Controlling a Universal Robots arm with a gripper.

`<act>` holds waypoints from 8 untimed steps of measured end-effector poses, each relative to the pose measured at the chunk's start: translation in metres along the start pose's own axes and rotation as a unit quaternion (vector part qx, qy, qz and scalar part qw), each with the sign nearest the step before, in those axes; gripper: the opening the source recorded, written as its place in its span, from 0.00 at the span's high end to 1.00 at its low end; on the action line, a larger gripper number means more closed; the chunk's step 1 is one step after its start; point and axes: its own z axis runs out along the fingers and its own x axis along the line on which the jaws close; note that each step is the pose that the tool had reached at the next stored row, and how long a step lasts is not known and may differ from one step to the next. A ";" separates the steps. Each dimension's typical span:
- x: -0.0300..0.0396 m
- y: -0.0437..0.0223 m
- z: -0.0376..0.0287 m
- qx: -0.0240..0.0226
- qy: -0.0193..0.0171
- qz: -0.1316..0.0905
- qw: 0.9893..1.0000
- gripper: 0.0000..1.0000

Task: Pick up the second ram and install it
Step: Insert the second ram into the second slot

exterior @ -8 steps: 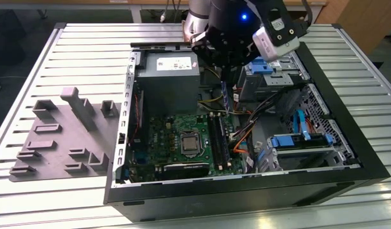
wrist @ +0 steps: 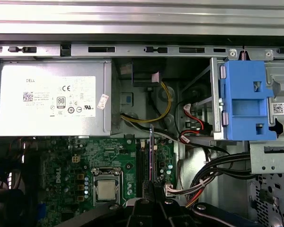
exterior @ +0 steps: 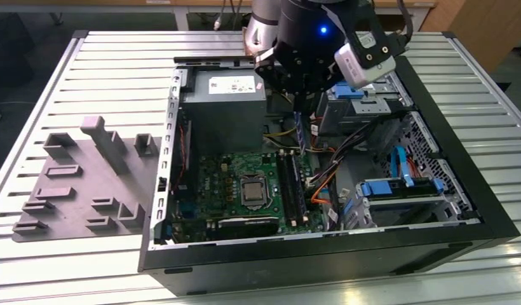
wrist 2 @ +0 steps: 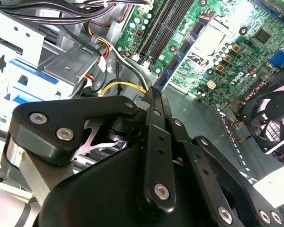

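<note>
open room above green board (exterior: 243, 184), power supply (exterior: 227, 108) behind, cables (exterior: 345, 159) beside

exterior view: high, angled down, far | wrist views: close above the open black computer case (exterior: 464, 210) | shared: the green motherboard (exterior: 235, 184)

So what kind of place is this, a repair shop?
More likely a lab or test bench for robot computer assembly. An open PC case lies on a slatted metal table, a grey parts tray sits beside it, and the arm's pincer holds a ram stick over the green board.
</note>
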 end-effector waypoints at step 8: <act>0.0003 -0.0007 0.0075 0.000 0.000 0.000 1.000 0.89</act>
